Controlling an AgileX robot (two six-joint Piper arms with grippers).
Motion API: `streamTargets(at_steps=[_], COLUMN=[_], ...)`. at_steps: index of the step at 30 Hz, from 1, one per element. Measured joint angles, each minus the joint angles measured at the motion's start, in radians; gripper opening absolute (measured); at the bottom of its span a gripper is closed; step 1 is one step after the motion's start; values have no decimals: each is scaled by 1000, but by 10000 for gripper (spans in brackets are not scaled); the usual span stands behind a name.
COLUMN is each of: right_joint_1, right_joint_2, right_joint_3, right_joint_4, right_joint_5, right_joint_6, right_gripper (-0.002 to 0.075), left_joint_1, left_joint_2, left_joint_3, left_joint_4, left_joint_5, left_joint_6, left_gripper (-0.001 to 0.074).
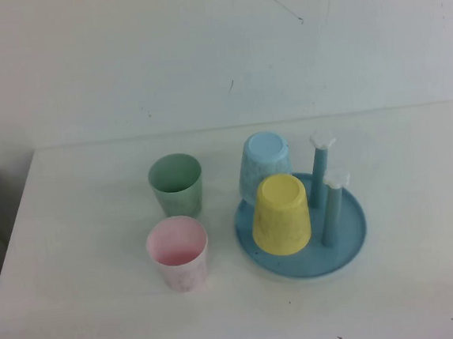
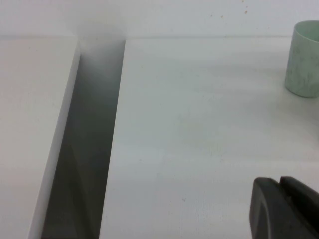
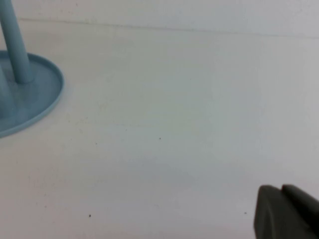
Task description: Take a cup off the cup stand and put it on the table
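The table (image 1: 89, 324) fills the lower two-thirds of the high view, plain, white and flat, with plenty of bare surface at lower left and lower right for setting something down.

The cup stand (image 1: 352, 242) sits right of centre in that view, a round blue tray with a raised rim. Two bare pegs (image 1: 322, 173) with white flower caps rise at its right side. A light blue cup (image 1: 264, 162) hangs inverted at its upper left edge.

The cup (image 1: 280, 212), yellow and tapered, is upside down on a peg at the front left of the stand, wide mouth down near the tray floor. It looks like thin plastic: light, fairly stiff, smooth and a little slippery (squeezing hard could flex the wall). I judge the best hold is across the tapered side wall near the narrow closed base, then a straight lift up off the peg before moving sideways.

A green cup (image 1: 176, 184) and a pink cup (image 1: 178, 253) stand upright on the table left of the stand, near each other.

The left gripper (image 2: 286, 209) shows only as a dark corner at the lower right of its wrist view, above bare tabletop; it is shut and empty. The right gripper (image 3: 289, 211) is likewise a dark corner at lower right of its view, well apart from the stand's rim; it is shut and empty too.
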Motion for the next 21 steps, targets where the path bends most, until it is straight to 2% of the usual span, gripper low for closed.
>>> streamTargets(at_steps=[21], right_joint_1=[0], right_joint_2=[0], right_joint_3=[0], right_joint_4=[0], right_joint_5=[0], right_joint_6=[0], right_gripper=[-4], left_joint_1=[0], left_joint_2=[0], left_joint_3=[0], left_joint_4=[0], left_joint_5=[0], left_joint_6=[0], left_gripper=[-3])
